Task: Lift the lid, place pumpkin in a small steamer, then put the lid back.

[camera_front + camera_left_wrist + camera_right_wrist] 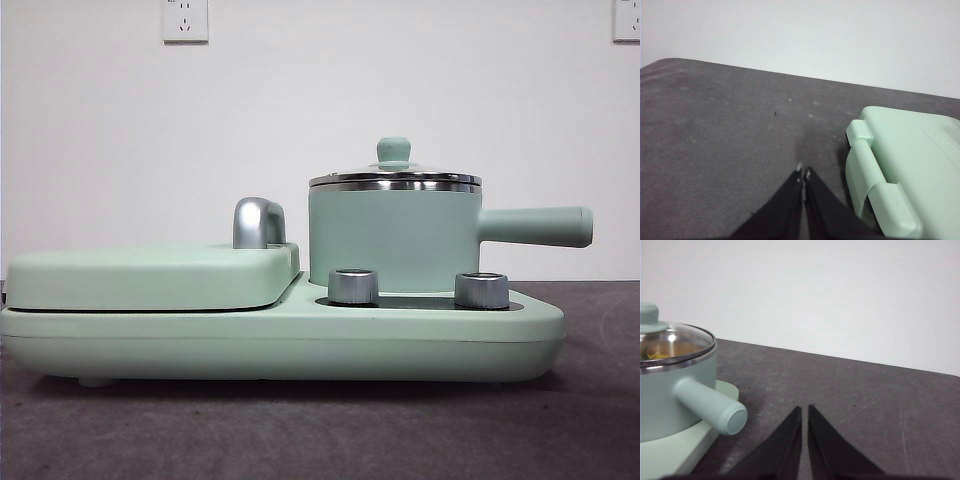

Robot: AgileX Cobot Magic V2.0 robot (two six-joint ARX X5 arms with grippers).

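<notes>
The steamer (392,238) sits on the cooker base (280,335), handle pointing toward the right gripper (805,412), the nearer arm; its jaws are closed and empty beside the handle tip. The lid (395,176) is seated on the rim. The pumpkin (655,354) shows only as yellow glimpsed through glass, so the task looks done. The left gripper (803,176), closed, waits by the griddle cover (905,165).

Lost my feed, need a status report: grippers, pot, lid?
Left gripper shut, empty. Right gripper shut, empty, beside pot handle. Lid on pot; something yellow inside.
</notes>
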